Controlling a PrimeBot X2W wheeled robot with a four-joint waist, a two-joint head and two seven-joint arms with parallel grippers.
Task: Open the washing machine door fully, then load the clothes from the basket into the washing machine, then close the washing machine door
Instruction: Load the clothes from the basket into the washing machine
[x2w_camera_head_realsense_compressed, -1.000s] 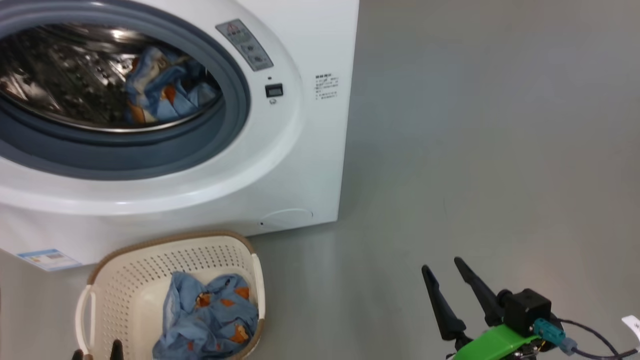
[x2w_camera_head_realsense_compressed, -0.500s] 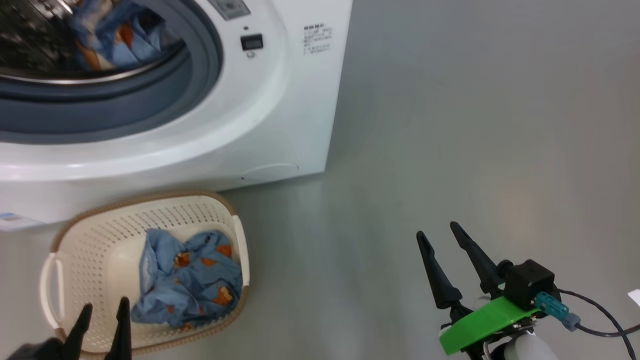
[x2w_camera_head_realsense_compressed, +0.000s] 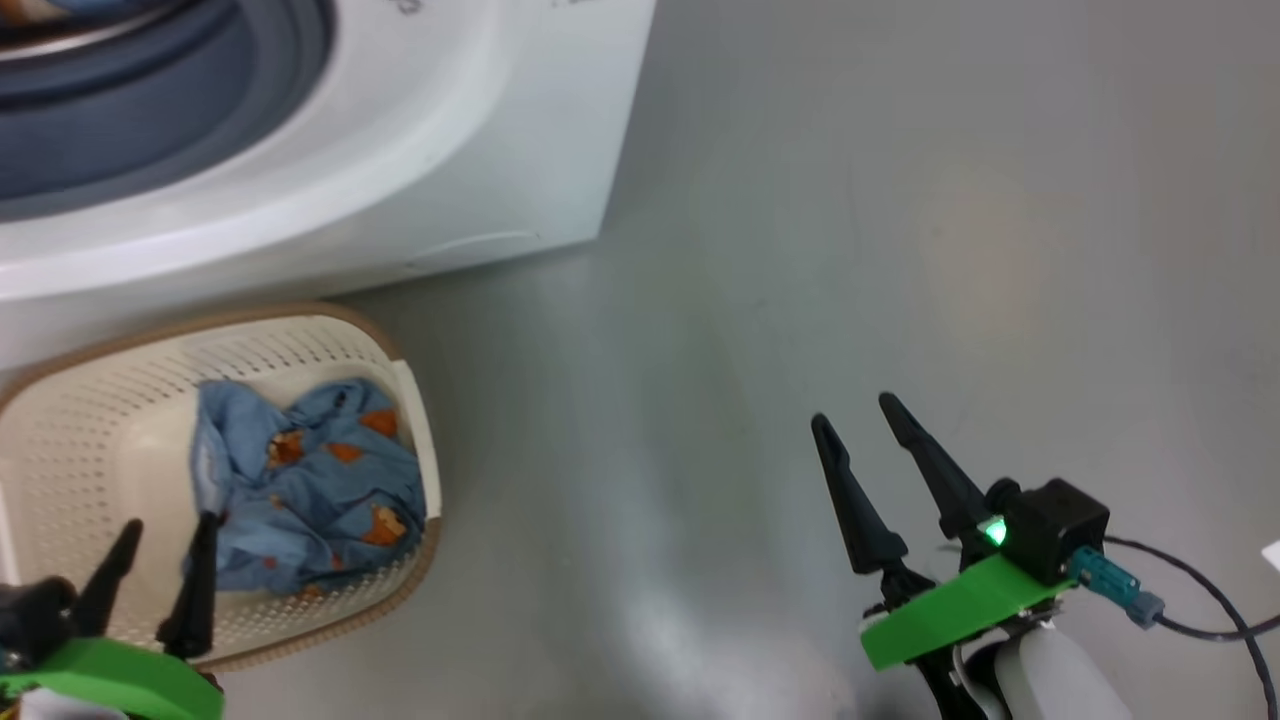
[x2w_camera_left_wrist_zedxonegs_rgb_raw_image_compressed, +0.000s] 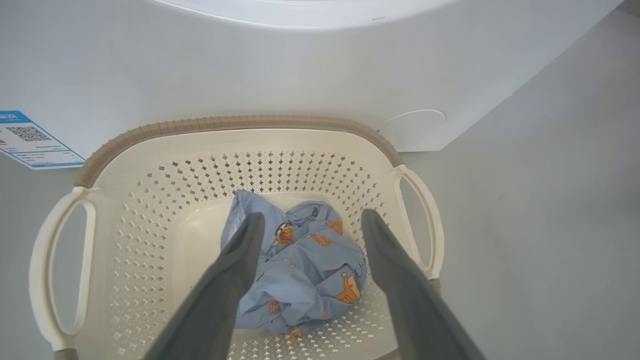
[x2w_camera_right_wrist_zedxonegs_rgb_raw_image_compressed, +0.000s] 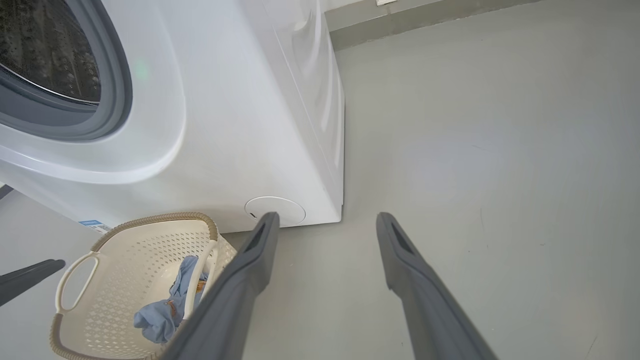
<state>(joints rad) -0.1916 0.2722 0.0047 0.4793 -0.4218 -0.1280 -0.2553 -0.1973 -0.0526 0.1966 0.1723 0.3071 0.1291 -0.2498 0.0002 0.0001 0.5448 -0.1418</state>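
The cream-white basket (x2w_camera_head_realsense_compressed: 80, 420) stands on the floor against the front of the white washing machine (x2w_camera_head_realsense_compressed: 420, 150). A crumpled light blue piece of the clothes (x2w_camera_head_realsense_compressed: 300, 480), printed with orange-brown figures, lies in it. My left gripper (x2w_camera_head_realsense_compressed: 168, 527) hangs open over the basket's near side; in the left wrist view its fingers (x2w_camera_left_wrist_zedxonegs_rgb_raw_image_compressed: 240, 260) frame the clothes (x2w_camera_left_wrist_zedxonegs_rgb_raw_image_compressed: 305, 270) from above, apart from them. Out to the right, my right gripper (x2w_camera_head_realsense_compressed: 855, 412) stands open over bare floor, holding nothing. The washing machine door is out of view; the steel drum (x2w_camera_right_wrist_zedxonegs_rgb_raw_image_compressed: 45, 50) stands uncovered.
Grey floor (x2w_camera_head_realsense_compressed: 900, 200) stretches to the right of the machine. A blue energy sticker (x2w_camera_left_wrist_zedxonegs_rgb_raw_image_compressed: 30, 140) and a round lower flap (x2w_camera_left_wrist_zedxonegs_rgb_raw_image_compressed: 415, 125) mark the machine's front behind the basket (x2w_camera_left_wrist_zedxonegs_rgb_raw_image_compressed: 240, 125). A black cable (x2w_camera_head_realsense_compressed: 1200, 600) trails from my right wrist.
The head camera has tilted down, so the machine and drum slid up the picture. My left gripper has come further in over the basket, close to the blue garment. Both grippers stayed open.
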